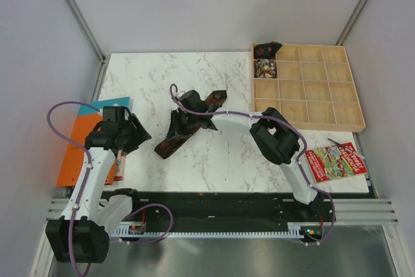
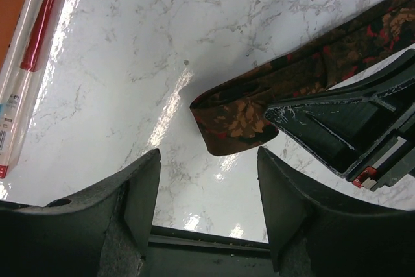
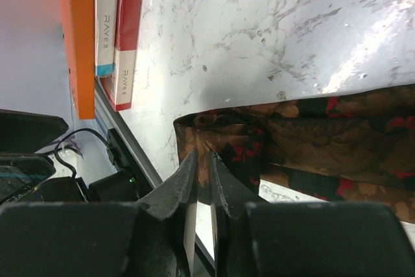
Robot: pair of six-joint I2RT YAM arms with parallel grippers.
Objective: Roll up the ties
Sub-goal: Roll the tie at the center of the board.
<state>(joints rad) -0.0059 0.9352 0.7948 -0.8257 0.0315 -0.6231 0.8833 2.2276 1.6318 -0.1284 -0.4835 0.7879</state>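
A dark brown tie with a reddish-brown pattern lies slantwise on the marble table, its folded lower end toward the left arm. My right gripper sits over the tie's middle. In the right wrist view it is shut on a fold of the tie, with fabric pinched between the narrow jaws. My left gripper hovers just left of the tie's lower end. In the left wrist view it is open and empty, with the tie a little beyond its fingertips.
A wooden compartment tray stands at the back right, with rolled fabric pieces in its far-left cells. Orange and teal books lie along the left edge. A red booklet lies at the right near the front.
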